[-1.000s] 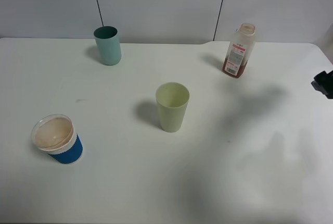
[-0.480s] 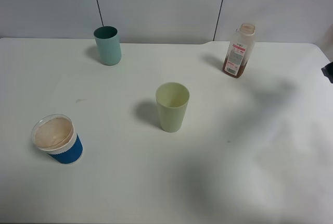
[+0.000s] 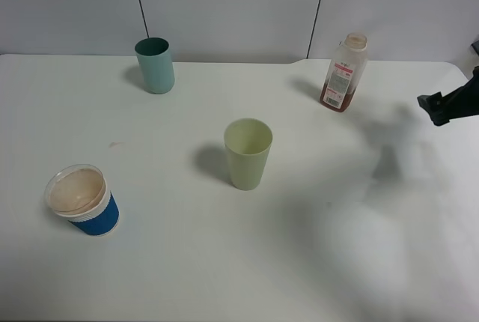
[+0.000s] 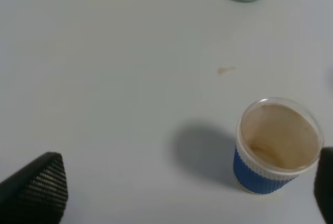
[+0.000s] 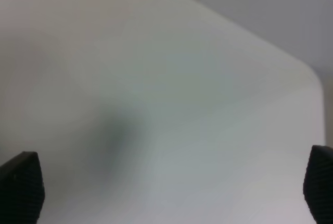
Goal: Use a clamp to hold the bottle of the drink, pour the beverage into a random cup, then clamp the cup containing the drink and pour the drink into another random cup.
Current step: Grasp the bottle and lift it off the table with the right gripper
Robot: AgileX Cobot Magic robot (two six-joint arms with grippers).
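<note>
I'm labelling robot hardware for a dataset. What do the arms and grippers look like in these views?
The left gripper shows two black fingertips with a woven, carbon-fibre-like texture and rounded wedge ends. The right gripper has similar black tips, seen more blurred. From the high camera only a black, angular piece of the right arm shows; no cables or markings are visible.

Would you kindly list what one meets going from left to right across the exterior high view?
blue-sleeved white cup → teal tumbler → pale yellow-green tumbler → bottle → right tool
</note>
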